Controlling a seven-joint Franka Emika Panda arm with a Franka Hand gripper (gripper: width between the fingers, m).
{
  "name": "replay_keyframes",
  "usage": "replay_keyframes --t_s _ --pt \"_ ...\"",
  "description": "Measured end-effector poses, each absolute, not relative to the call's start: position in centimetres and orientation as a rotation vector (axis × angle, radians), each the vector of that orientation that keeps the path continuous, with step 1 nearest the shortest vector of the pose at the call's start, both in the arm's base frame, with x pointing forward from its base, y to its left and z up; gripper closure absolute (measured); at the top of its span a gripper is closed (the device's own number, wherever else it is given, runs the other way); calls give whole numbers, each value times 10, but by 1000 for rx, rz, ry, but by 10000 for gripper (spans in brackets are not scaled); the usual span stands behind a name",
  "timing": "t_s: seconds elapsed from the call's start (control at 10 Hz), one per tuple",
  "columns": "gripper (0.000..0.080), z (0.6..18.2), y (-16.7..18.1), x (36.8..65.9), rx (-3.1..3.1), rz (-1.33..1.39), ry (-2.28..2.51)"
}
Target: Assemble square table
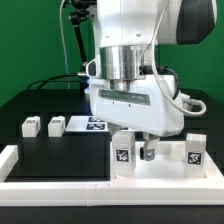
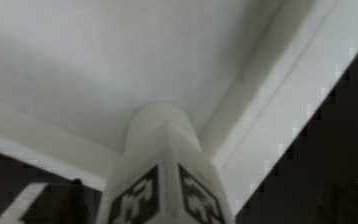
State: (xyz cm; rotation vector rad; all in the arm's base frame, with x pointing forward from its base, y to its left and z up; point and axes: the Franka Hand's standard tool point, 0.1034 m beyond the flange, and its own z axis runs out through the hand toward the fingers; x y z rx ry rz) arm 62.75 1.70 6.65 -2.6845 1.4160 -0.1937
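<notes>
Hanging low over the slab (image 1: 170, 166), the gripper (image 1: 148, 152) is seen in the exterior view with its dark fingertips close to the slab's white surface. The jaws are wide open, not closed on anything.

- Slab: lies flat on the black table (image 1: 60, 155), at the front, toward the exterior view's right.
- First leg (image 1: 122, 152): stands upright at the slab's edge toward the exterior view's left, tag facing the camera, just beside the gripper.
- Second leg (image 1: 195, 150): upright at the slab's opposite edge, tag also facing out.
- Third leg (image 1: 30, 127) and fourth leg (image 1: 55, 125): well apart from the slab, side by side on the table.
- Marker board (image 1: 92, 124): flat behind the slab, near the fourth leg.
- Border rail (image 1: 60, 188): runs along the front, just before the slab.

In the wrist view the slab (image 2: 105, 60) and its raised rim are seen blurred, with a tagged post (image 2: 163, 170) close before them; which leg it is cannot be told.
</notes>
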Motion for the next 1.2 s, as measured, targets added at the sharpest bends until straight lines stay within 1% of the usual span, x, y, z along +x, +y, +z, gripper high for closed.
replay_keyframes --t_s 0.2,0.4,0.5,0.6,0.7,0.8,0.9,1.0,1.2 --pt "151 66 16 628 -2787 -205 1223" --pt "151 71 18 630 -2994 -237 751" --pt "151 71 14 630 -3039 -242 586" --pt "151 71 14 630 -3033 -241 610" --pt "274 71 15 630 -3028 -240 629" --pt "274 71 14 630 -3028 -240 630" --pt "413 71 14 630 -3019 -239 658" --pt "500 69 9 628 -2994 -232 770" --pt "505 69 8 628 -2918 -225 992"
